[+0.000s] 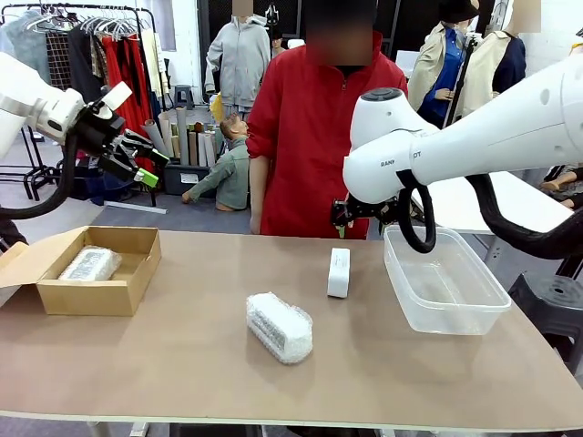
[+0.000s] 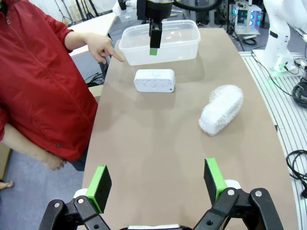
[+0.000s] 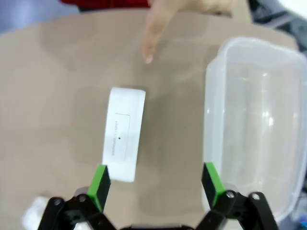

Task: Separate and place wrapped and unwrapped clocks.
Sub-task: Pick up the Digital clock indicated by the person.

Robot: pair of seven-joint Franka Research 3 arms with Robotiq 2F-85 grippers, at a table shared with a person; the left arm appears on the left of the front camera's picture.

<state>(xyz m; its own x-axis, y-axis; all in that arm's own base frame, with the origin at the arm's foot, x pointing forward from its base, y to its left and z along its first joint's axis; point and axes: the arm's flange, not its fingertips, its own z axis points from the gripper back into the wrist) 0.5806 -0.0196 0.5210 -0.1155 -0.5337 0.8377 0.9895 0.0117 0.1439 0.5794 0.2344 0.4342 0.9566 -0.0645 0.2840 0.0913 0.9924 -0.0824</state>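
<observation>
- Your left claw (image 2: 157, 183) hangs high over the left end of the brown tabletop (image 1: 182, 364). Its green pads are spread wide with nothing between them.
- Your right claw (image 3: 155, 186) hovers above the middle of the tabletop, jaws wide apart and holding nothing.
- The smooth white plastic rectangular unwrapped clock (image 1: 338, 272) stands on its edge near the centre of the tabletop. In the right wrist view it lies at 11 o'clock from the right claw, clear of both pads.
- A lumpy, clear bubble-wrap bundle, the wrapped clock (image 1: 279, 328), lies at 7 o'clock from the unwrapped clock, nearer your side.
- A second wrapped clock (image 1: 89, 264) lies inside the open brown cardboard box (image 1: 137, 273), far out at 9 o'clock.
- The clear rectangular plastic tub (image 1: 446, 314) sits at 3 o'clock, just beside the unwrapped clock.
- A person in a red top stands at 12 o'clock. One hand (image 2: 103, 48) stretches a finger over the tabletop, near the tub.
</observation>
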